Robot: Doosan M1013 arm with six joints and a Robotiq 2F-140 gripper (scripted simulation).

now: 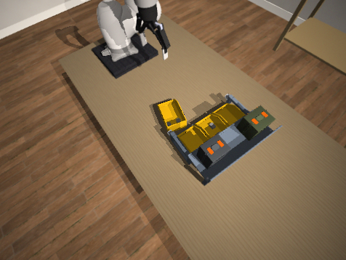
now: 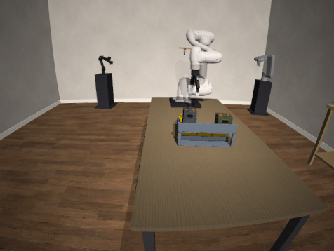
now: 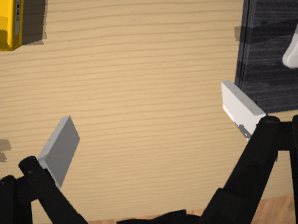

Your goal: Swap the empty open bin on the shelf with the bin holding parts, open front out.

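Observation:
A yellow open bin (image 1: 171, 114) stands on the table beside the shelf's left end, with small dark parts in it. It also shows at the top left of the wrist view (image 3: 9, 12). The blue-grey shelf (image 1: 222, 139) holds three yellow bins in a row. The middle bin (image 1: 210, 126) shows a grey part. The left bin (image 1: 190, 138) and right bin (image 1: 230, 112) show no parts from here. My gripper (image 1: 162, 45) hangs open and empty near the robot base, far from the bins. Its fingers stand wide over bare table.
A dark box (image 1: 214, 149) and a green box (image 1: 256, 121), both with orange clips, sit on the shelf's top board. The black base plate (image 3: 273, 36) lies right of the fingers. The exterior view sees the shelf's back (image 2: 206, 134). A wooden stand (image 1: 320, 40) is off the table.

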